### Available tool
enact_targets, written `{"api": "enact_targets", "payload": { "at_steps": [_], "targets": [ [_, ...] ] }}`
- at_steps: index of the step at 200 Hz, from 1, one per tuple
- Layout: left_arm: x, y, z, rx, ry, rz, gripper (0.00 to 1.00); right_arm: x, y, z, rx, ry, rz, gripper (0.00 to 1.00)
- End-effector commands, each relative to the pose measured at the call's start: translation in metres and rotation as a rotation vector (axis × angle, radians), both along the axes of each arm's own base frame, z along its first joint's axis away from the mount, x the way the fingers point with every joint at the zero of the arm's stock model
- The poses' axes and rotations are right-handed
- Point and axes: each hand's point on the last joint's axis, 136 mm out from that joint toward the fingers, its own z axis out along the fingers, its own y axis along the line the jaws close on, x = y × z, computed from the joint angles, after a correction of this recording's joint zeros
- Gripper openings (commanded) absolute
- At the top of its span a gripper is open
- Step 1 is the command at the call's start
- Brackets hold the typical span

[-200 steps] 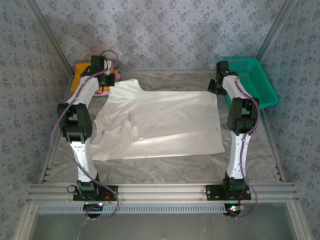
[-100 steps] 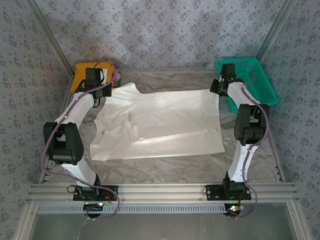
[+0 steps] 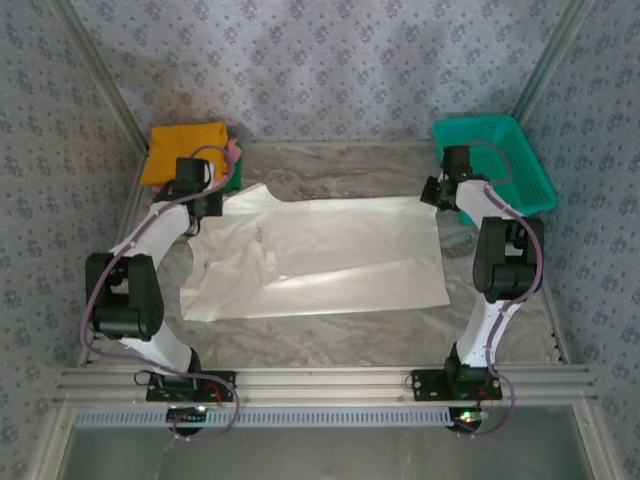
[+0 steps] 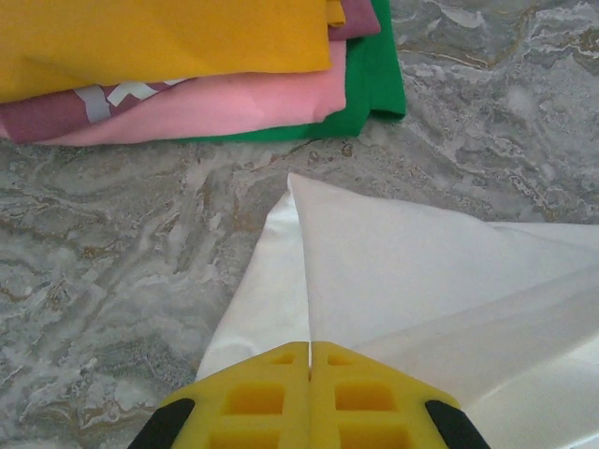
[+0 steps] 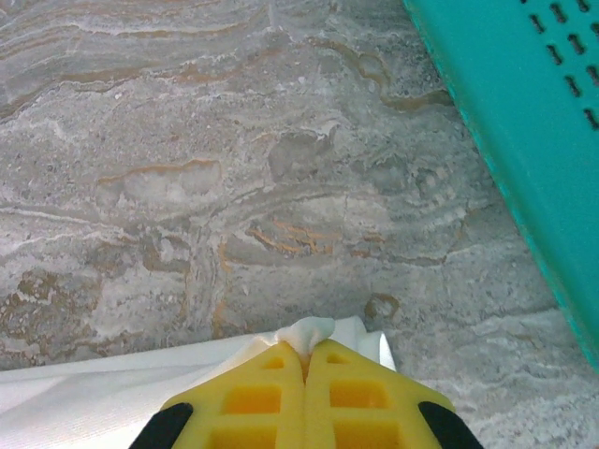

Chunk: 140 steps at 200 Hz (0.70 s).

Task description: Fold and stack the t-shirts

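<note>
Cloth comes first, reading the overhead view from the bottom upward. The white t-shirt (image 3: 320, 255) lies spread nearly flat across the middle of the table (image 3: 330, 340), with a few shallow creases in its left half. I judge it thin, limp and light. A corner pinch should be enough to drag it, but it has no stiffness of its own, so any span between my two holds will sag and a loose sleeve will trail and bunch. On this smooth marbled surface it should slide easily.

At the shirt's far edge both my hands grip it. My left gripper (image 4: 309, 348) is clamped on the far left corner, and a sharp ridge of fabric runs up the wrist picture from between the yellow fingers. My right gripper (image 5: 306, 348) is clamped on the far right corner, with a small tuft of white poking out past the tips. These two corners seem the sensible holds for bringing that edge toward the near one. A deep bite matters, since fabric this fine could slip out of a shallow pinch.

Beyond my left hand, at upper left, sits the stack of folded shirts. The orange shirt (image 3: 183, 150) is on top, with the pink shirt (image 4: 215, 108) and green shirt (image 4: 374, 79) beneath. The stack is near the white corner but apart from it. At upper right, past my right hand, stands the teal basket (image 3: 478, 122).
</note>
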Motion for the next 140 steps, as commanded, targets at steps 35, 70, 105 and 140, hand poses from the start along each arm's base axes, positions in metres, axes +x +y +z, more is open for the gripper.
{"api": "enact_targets", "payload": {
  "at_steps": [35, 70, 105, 140],
  "targets": [
    [-0.026, 0.007, 0.009, -0.019, -0.007, 0.055, 0.0, -0.014, -0.014, 0.024, -0.042, -0.053, -0.052, 0.0],
    [-0.046, 0.006, -0.013, -0.024, 0.098, 0.07, 0.0, -0.023, -0.016, 0.016, -0.047, -0.031, -0.058, 0.0],
    [-0.06, 0.01, -0.023, -0.024, 0.112, 0.097, 0.0, -0.033, -0.018, 0.002, -0.052, 0.009, -0.073, 0.0],
    [-0.064, 0.009, -0.03, -0.032, 0.124, 0.109, 0.0, -0.038, -0.022, -0.004, -0.054, 0.024, -0.093, 0.0]
  ]
}}
